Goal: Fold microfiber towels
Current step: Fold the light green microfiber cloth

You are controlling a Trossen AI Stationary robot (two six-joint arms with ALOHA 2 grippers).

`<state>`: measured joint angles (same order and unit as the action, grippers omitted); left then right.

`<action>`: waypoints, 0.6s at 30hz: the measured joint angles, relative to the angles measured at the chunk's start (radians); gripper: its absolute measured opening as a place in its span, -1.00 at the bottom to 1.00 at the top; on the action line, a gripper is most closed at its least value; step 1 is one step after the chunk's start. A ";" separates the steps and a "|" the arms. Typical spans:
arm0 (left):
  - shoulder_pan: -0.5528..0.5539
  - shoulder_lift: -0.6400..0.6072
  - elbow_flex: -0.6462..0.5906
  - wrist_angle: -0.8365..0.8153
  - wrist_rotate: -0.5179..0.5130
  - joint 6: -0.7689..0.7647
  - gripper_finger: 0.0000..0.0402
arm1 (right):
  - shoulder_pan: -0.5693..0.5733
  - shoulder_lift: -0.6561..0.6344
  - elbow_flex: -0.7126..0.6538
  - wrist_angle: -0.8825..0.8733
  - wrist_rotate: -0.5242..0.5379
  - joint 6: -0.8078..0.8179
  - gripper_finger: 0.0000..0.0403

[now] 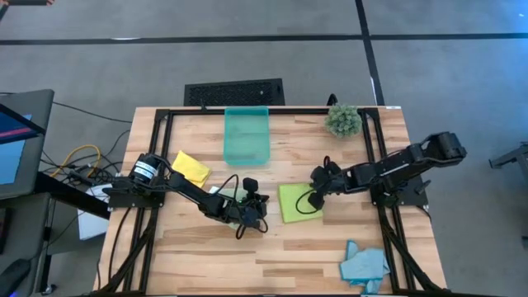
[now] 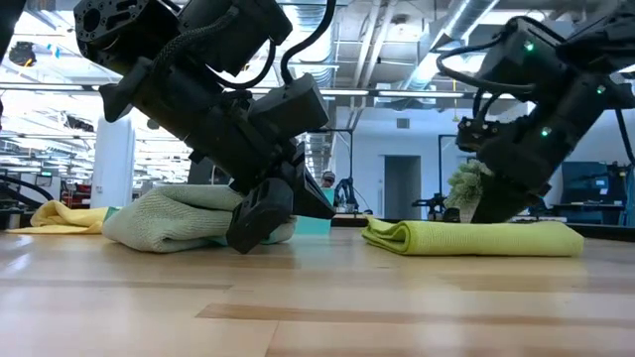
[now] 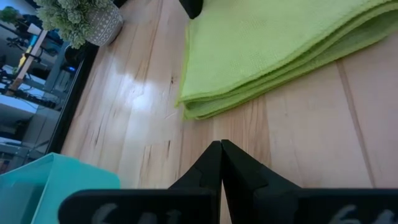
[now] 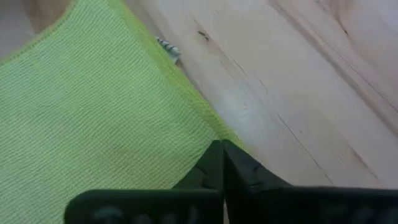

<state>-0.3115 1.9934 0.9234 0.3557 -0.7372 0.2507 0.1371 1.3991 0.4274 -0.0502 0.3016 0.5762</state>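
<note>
A folded lime green towel (image 1: pixel 297 204) (image 2: pixel 476 238) lies flat on the table right of centre. My right gripper (image 4: pixel 222 149) (image 1: pixel 316 196) is shut, and its fingertips are at the towel's far edge. My left gripper (image 3: pixel 221 149) (image 1: pixel 256 219) is shut and empty. It sits low over bare wood left of the lime towel and points toward it. A bunched pale green towel (image 2: pixel 169 220) lies under the left arm. A yellow towel (image 1: pixel 191 167) lies at the left, and a light blue towel (image 1: pixel 363 264) lies crumpled at the near right. My right gripper comes down slanting from the table's right. Its shut fingertips (image 2: pixel 491 210) meet the lime towel at the far edge. I cannot tell whether a layer is caught between them. The towel lies flat and folded on the table.
A translucent teal bin (image 1: pixel 247 136) stands at the far centre. A small spiky plant (image 1: pixel 342 120) stands in a pot at the far right. Bare wood lies along the near edge, left of the blue towel.
</note>
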 joint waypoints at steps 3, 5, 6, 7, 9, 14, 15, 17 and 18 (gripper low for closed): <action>0.000 0.000 0.000 0.000 0.005 0.000 -1.00 | 0.000 -0.037 0.013 -0.002 0.003 -0.007 -0.85; 0.000 0.000 0.000 0.000 0.005 0.000 -1.00 | 0.000 -0.066 0.023 0.009 0.013 -0.008 -0.86; 0.000 0.000 0.000 0.000 0.005 0.000 -1.00 | 0.000 -0.074 0.023 0.020 0.014 -0.008 -0.87; 0.000 0.000 0.000 0.000 0.005 0.000 -1.00 | 0.001 -0.077 0.023 0.040 0.014 -0.009 -0.88; 0.000 0.000 0.000 0.000 0.007 0.000 -1.00 | 0.006 -0.069 0.024 0.107 0.014 -0.032 -0.92; 0.000 0.000 0.000 0.001 0.010 -0.001 -1.00 | 0.013 0.050 0.025 0.232 0.011 -0.052 -0.96; 0.000 0.000 0.000 0.001 0.010 0.000 -1.00 | 0.013 0.077 0.024 0.242 0.011 -0.048 -0.95; 0.000 0.000 0.000 0.001 0.011 -0.001 -1.00 | 0.013 0.136 0.024 0.254 0.019 -0.030 -0.93; 0.000 0.000 0.000 0.001 0.011 -0.001 -1.00 | 0.013 0.156 0.024 0.257 0.034 -0.024 -0.92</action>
<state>-0.3111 1.9934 0.9234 0.3568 -0.7265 0.2501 0.1501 1.5548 0.4512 0.2066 0.3356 0.5524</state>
